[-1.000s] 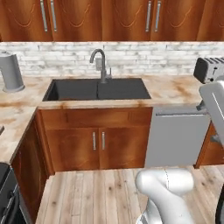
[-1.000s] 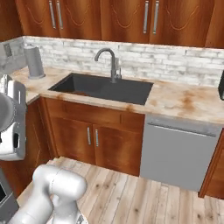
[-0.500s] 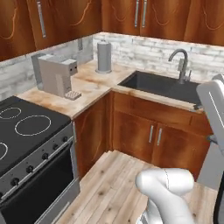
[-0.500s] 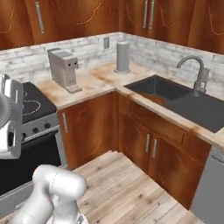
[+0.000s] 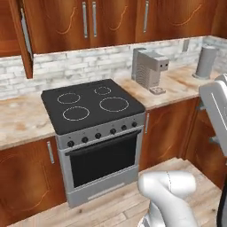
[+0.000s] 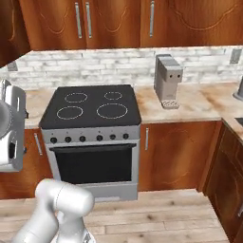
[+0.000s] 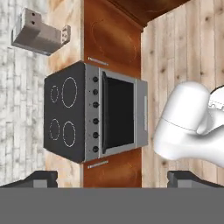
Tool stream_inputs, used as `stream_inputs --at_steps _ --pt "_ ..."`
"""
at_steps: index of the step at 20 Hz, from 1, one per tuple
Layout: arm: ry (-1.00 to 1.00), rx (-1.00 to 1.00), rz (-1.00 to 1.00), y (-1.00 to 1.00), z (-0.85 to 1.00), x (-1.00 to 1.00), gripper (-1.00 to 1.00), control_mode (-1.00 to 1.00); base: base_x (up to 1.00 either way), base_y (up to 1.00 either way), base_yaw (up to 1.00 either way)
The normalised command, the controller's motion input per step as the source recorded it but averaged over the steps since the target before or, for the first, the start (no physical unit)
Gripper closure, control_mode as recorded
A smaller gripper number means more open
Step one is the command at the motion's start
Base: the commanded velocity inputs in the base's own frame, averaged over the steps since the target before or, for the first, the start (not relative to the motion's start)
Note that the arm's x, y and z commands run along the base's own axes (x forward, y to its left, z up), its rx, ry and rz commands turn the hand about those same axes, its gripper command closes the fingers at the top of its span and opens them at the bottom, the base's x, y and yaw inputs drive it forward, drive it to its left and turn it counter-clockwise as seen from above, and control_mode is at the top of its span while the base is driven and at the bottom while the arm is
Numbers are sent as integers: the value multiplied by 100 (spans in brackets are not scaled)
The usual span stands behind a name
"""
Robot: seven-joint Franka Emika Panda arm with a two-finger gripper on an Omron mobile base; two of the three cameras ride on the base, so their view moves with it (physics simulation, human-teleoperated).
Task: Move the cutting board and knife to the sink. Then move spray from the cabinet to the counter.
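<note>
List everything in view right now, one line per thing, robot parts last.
stove: one, black top with four rings, silver front, between the counter stretches
coffee machine: one, grey, on the counter right of the stove
paper towel roll: one, grey, far right on the counter
counter: beige with orange blotches, both sides of the stove
cabinet: reddish-brown upper doors above the backsplash
claw: one, dark tips wide apart, empty

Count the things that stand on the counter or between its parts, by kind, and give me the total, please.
Stove with four burners: 1
Grey coffee machine: 1
Grey cylinder canister: 1
Total: 3
</note>
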Motion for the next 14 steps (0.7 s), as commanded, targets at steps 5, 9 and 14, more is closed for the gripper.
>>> stream_inputs --at_steps 5,9,14 --pt "0 0 0 0 0 0 -100 100 0 0 88" --pt "0 0 0 0 0 0 -100 100 8 34 78" --pt "0 0 0 0 0 0 -100 100 48 -3 65"
